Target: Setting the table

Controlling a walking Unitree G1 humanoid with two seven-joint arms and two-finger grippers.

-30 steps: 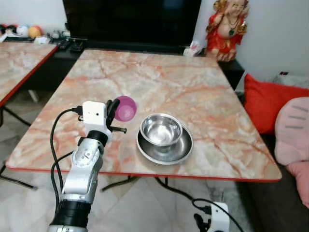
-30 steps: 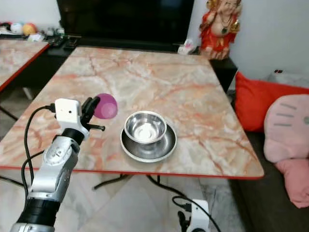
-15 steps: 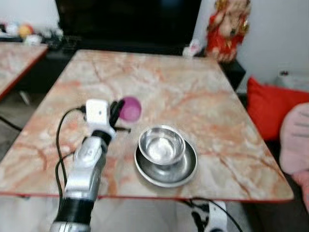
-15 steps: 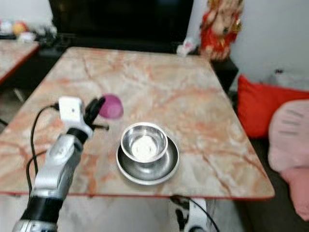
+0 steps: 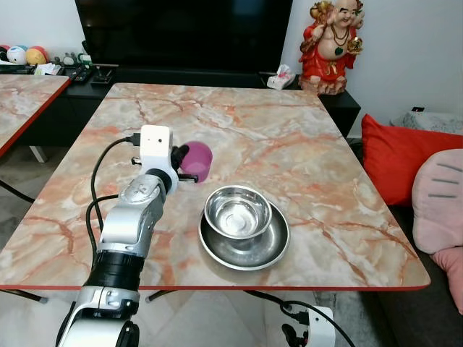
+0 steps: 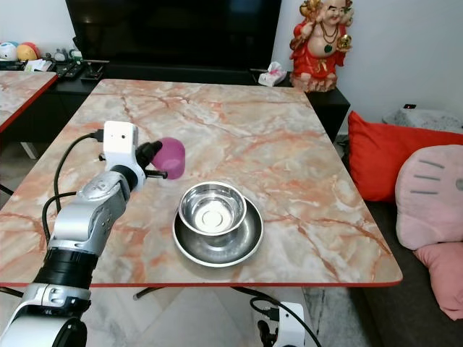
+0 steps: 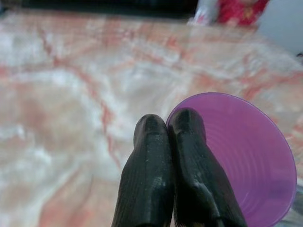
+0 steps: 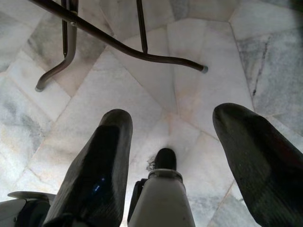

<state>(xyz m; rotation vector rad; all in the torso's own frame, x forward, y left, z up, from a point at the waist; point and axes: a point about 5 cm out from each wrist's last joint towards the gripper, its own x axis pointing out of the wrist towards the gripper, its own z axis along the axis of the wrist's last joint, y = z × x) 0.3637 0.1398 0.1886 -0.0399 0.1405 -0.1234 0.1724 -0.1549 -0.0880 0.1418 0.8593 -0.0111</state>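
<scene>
Two black fingers of left gripper (image 7: 168,130) pinched together on rim of ribbed purple plastic cup (image 5: 196,160), cup tipped sideways above marble table (image 5: 289,137). Silver left arm (image 5: 132,224) bent, reaching forward over near edge. Just beside: shiny steel bowl (image 5: 237,212) nested in round steel plate (image 5: 270,249). Right gripper (image 8: 173,137) spread wide, hanging over tiled floor (image 8: 199,28).

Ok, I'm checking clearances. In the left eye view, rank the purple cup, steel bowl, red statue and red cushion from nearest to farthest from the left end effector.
1. Purple cup, pinched in the left end effector.
2. Steel bowl, just to its right.
3. Red statue and red cushion: too close to call.
</scene>
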